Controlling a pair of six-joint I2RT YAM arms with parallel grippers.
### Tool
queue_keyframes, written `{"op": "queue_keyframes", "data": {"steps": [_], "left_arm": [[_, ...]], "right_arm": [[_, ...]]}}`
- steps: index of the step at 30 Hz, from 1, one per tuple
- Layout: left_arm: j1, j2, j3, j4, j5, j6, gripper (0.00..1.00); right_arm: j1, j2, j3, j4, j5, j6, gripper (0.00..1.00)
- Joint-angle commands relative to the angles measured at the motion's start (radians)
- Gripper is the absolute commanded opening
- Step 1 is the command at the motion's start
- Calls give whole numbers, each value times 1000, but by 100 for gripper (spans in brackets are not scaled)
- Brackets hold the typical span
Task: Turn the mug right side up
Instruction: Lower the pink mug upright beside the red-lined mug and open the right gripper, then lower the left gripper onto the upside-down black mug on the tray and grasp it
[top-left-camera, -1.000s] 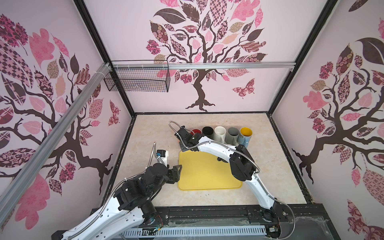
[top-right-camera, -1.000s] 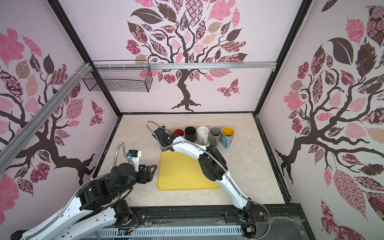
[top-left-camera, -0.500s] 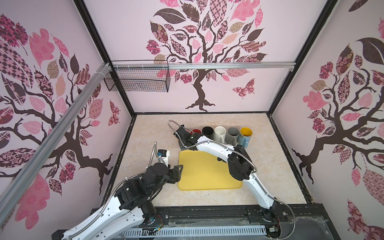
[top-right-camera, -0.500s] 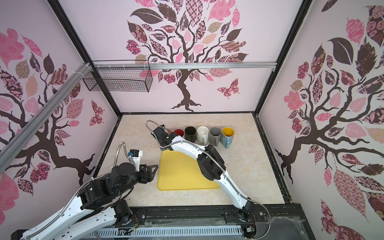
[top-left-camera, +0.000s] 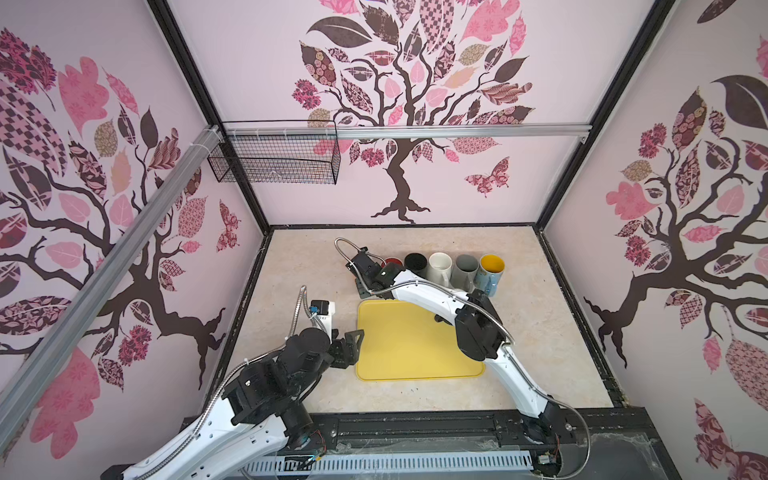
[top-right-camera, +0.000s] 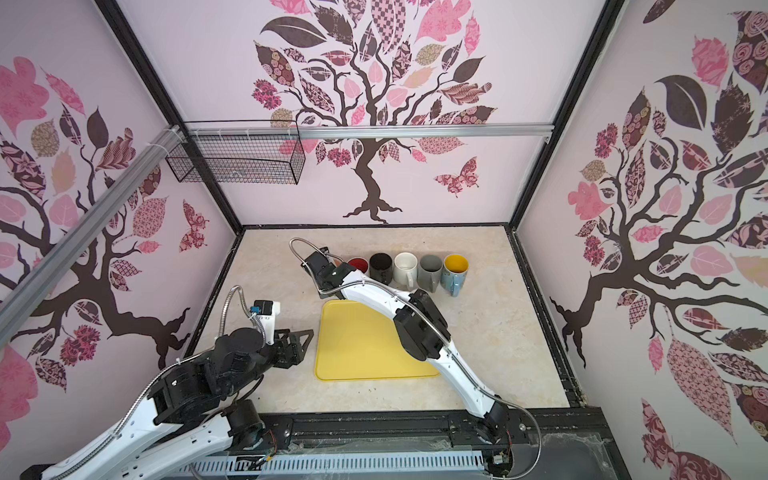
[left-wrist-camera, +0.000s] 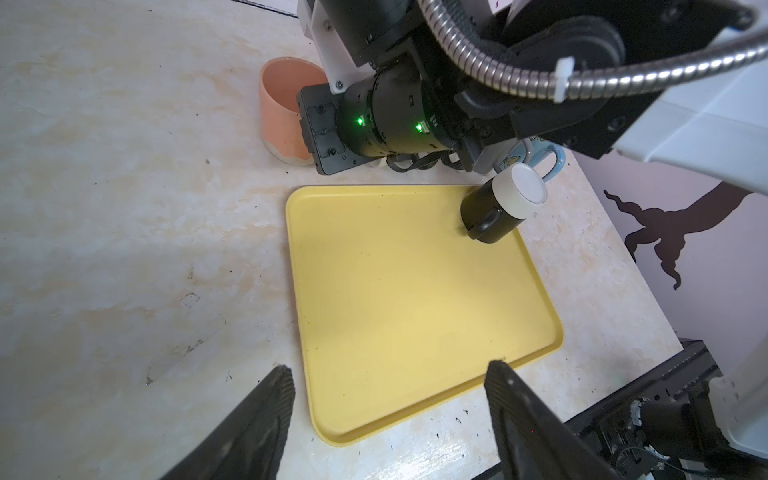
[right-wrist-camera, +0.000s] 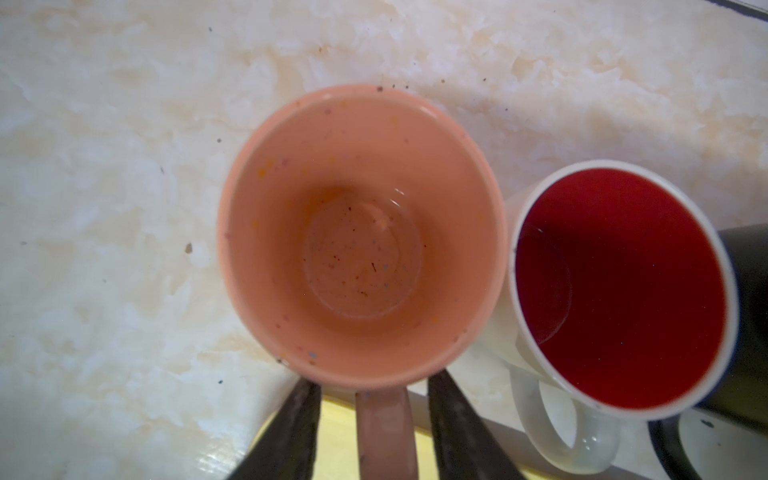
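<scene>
A pink mug (right-wrist-camera: 361, 232) stands right side up on the table, mouth toward the right wrist camera. My right gripper (right-wrist-camera: 374, 380) is open, one finger on each side of the mug's handle (right-wrist-camera: 384, 432) with a gap on both sides. In both top views the right wrist (top-left-camera: 368, 268) covers this mug. A black mug with a white base (left-wrist-camera: 498, 208) stands bottom up at a far corner of the yellow tray (left-wrist-camera: 395, 291). My left gripper (left-wrist-camera: 390, 368) is open and empty at the tray's left edge (top-left-camera: 353, 338).
A row of upright mugs runs along the back: red-lined (top-left-camera: 392, 262), black (top-left-camera: 415, 262), white (top-left-camera: 440, 264), grey (top-left-camera: 465, 266) and yellow-lined blue (top-left-camera: 491, 268). The red-lined mug (right-wrist-camera: 619, 286) almost touches the pink one. The right forearm (top-left-camera: 436, 297) crosses the tray's far corner.
My right gripper has gone from shut to open around the pink mug's handle. The right wrist shifted slightly left. The left arm has hardly moved.
</scene>
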Motion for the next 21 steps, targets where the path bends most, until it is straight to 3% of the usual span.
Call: {"op": "queue_keyframes", "data": {"steps": [1,5,13,21], "left_arm": [[5,-4,-10,-1,-10,18,76],[5,-10,-7,-2,-5,21,76],[5,1,-11,7,8,32,76],[5,46,-31,79,45,50,76]], "right_arm": [[0,-64,20,-14,-30,10,53],[13,-234,-166,55,-41,4,54],[20,-760,-779,315,-99,-15,53],[20,-1053,-1053,322,-108,-1,52]]}}
